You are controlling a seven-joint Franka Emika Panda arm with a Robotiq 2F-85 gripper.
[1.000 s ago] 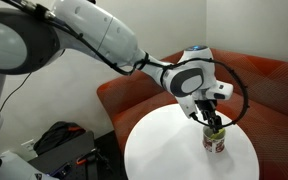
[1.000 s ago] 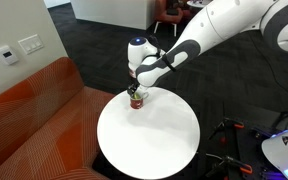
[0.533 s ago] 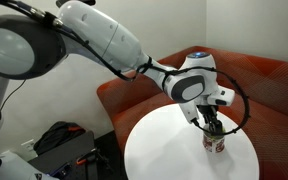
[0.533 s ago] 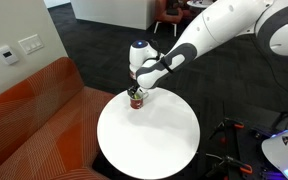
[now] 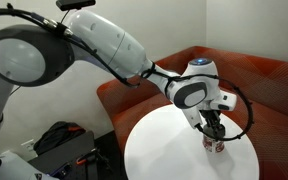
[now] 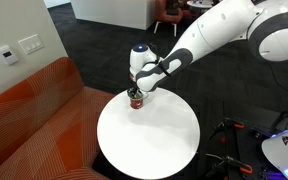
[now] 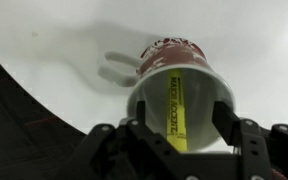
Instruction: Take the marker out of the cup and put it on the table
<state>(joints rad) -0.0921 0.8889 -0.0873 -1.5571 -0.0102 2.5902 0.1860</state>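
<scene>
Marker (image 7: 174,108) leans inside the cup (image 7: 169,55), straight ahead between the fingers of the gripper (image 7: 180,128), whose jaws are spread wide and hold nothing. Closing off-centre could catch the rim instead, tipping the cup onto the table (image 7: 44,40).

Arm (image 5: 114,45) outstretched; end effector (image 7: 181,115) down, fingers (image 7: 229,122) apart.
</scene>
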